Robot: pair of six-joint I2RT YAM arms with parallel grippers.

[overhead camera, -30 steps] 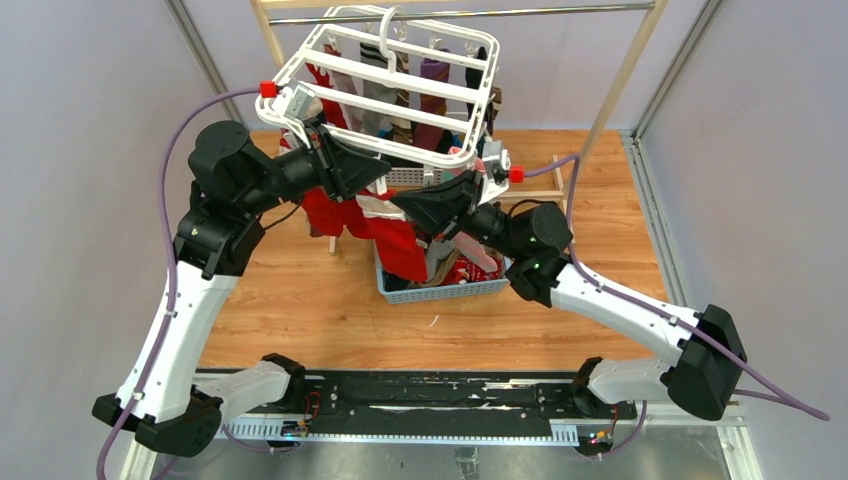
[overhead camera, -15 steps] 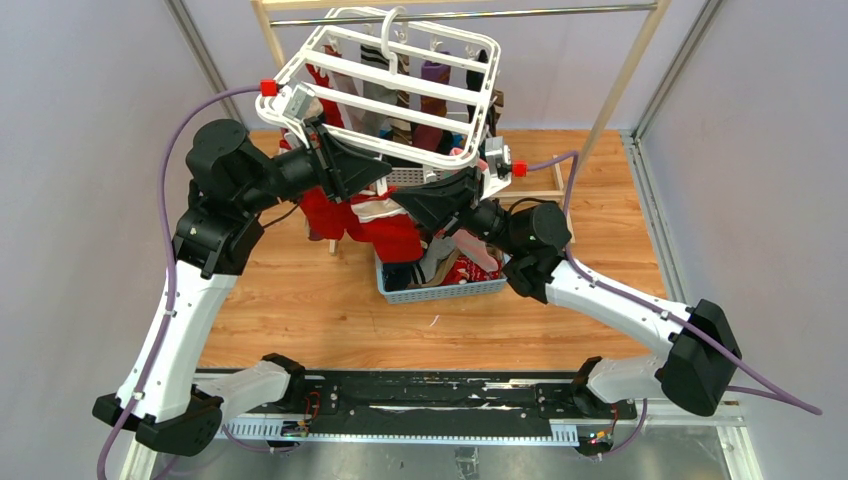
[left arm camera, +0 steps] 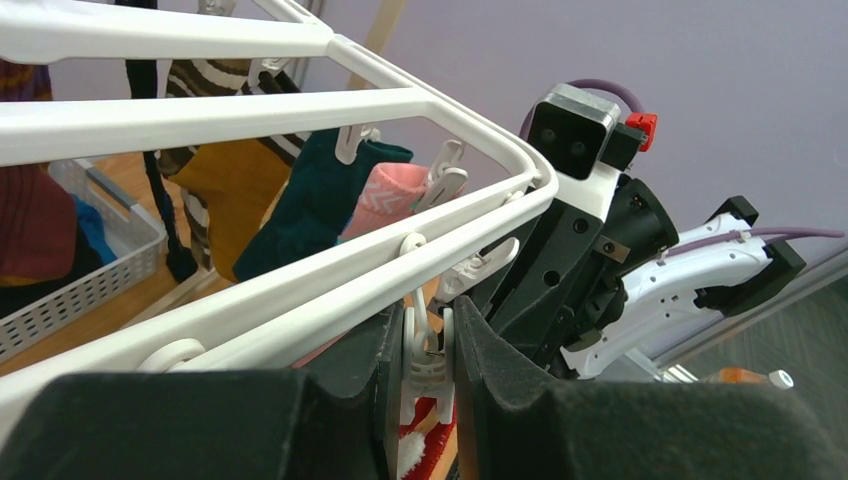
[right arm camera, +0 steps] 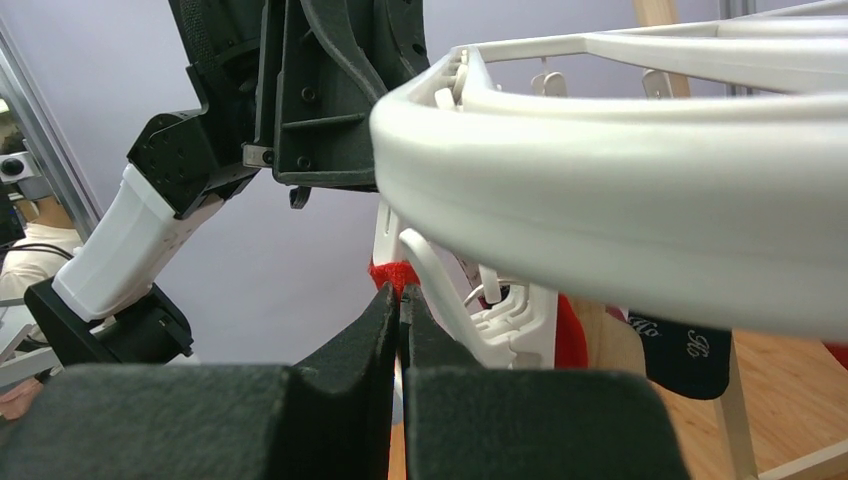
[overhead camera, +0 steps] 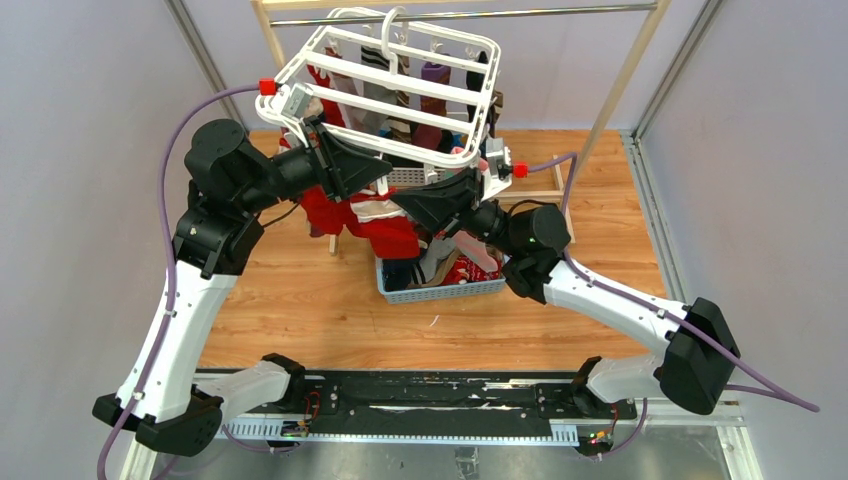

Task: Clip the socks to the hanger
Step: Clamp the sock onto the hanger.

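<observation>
The white hanger hangs from the rail with several socks clipped under it. My left gripper is just under its near edge; in the left wrist view it is shut on a white clip dangling from the hanger's bar, squeezing it. A red sock with white trim shows just below that clip. My right gripper meets it from the right. In the right wrist view it is shut on the red sock's edge, beside a clip under the hanger's rim. The red sock hangs between the arms.
A blue mesh basket with more socks stands on the wooden table below the hanger. The wood-and-metal rail stand rises behind. Teal, pink and mustard socks hang from other clips.
The right arm has hardly moved. The hanger has hardly swung. The left arm has hardly moved.
</observation>
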